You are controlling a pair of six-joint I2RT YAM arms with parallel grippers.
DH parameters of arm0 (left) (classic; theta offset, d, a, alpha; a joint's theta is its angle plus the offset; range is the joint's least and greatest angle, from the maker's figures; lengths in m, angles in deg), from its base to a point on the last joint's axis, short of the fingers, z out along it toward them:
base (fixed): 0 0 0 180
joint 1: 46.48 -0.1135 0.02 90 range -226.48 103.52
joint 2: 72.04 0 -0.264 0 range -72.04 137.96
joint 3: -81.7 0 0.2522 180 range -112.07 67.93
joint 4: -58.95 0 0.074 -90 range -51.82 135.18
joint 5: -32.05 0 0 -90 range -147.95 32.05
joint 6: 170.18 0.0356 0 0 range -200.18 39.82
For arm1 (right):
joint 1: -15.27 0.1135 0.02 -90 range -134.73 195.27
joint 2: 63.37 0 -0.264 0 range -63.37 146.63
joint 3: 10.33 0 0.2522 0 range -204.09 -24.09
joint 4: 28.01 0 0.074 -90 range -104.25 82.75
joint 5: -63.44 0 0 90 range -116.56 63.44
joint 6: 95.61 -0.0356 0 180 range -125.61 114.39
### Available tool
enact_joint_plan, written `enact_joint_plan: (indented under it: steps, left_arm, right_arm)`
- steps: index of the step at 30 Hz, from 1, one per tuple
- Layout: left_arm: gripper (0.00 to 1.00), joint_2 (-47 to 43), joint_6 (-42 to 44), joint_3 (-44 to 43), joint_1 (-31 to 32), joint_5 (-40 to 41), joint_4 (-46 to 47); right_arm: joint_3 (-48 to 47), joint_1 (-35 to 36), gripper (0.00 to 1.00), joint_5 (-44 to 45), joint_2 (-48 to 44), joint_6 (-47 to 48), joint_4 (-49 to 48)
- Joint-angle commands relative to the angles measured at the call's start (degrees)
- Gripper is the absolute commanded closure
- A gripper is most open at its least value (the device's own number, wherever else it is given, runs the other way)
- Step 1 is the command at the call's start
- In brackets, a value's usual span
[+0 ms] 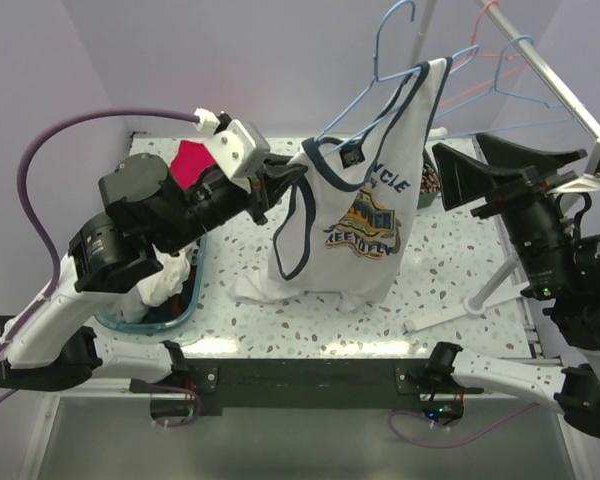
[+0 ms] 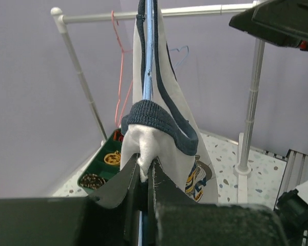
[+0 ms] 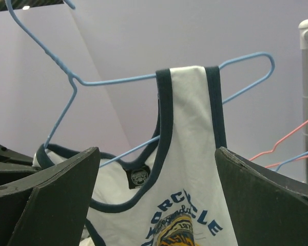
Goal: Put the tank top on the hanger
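Observation:
The white tank top [image 1: 365, 210] with navy trim hangs in the air above the table. Its right strap lies over the right shoulder of the light-blue hanger [image 1: 352, 103]. My left gripper [image 1: 285, 182] is shut on the shirt's left strap. In the left wrist view the fingers [image 2: 145, 171] pinch white fabric [image 2: 149, 141], and the blue hanger wire [image 2: 149, 56] runs up between them. My right gripper [image 1: 460, 150] is wide open just right of the shirt. In the right wrist view the tank top [image 3: 192, 169] and hanger [image 3: 118, 80] show beyond the spread fingers [image 3: 56, 200].
A white clothes rack [image 1: 555, 75] stands at the back right, with blue and pink hangers [image 1: 470, 95] on it and its base [image 1: 480, 300] on the table. A teal basket [image 1: 185, 305] of clothes sits left, a red cloth [image 1: 188, 165] behind it. A green tray [image 2: 100, 169] sits behind the shirt.

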Motion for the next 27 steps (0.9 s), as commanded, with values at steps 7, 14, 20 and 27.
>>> enact_joint_plan:
  steps: [7, 14, 20, 27]
  left_arm:
    - [1.0, 7.59, 4.61, -10.71, -0.24, -3.58, 4.75]
    - [1.0, 2.93, 1.89, 6.88, -1.9, -6.3, 11.33]
    - [1.0, 5.65, -4.88, 13.83, -10.43, -21.41, 19.76]
    - [1.0, 12.84, -6.64, 10.68, -11.32, -27.04, 24.78]
  right_arm:
    - [-4.82, 0.1, 0.01, -2.85, 0.9, 2.11, -2.22]
    - [-4.38, 0.1, 0.01, -6.45, 1.77, 1.15, -0.91]
    - [-5.16, 0.1, 0.01, -8.74, 3.18, 0.53, -2.04]
    - [-8.24, 0.18, 0.01, -15.06, 7.12, 1.5, -3.89]
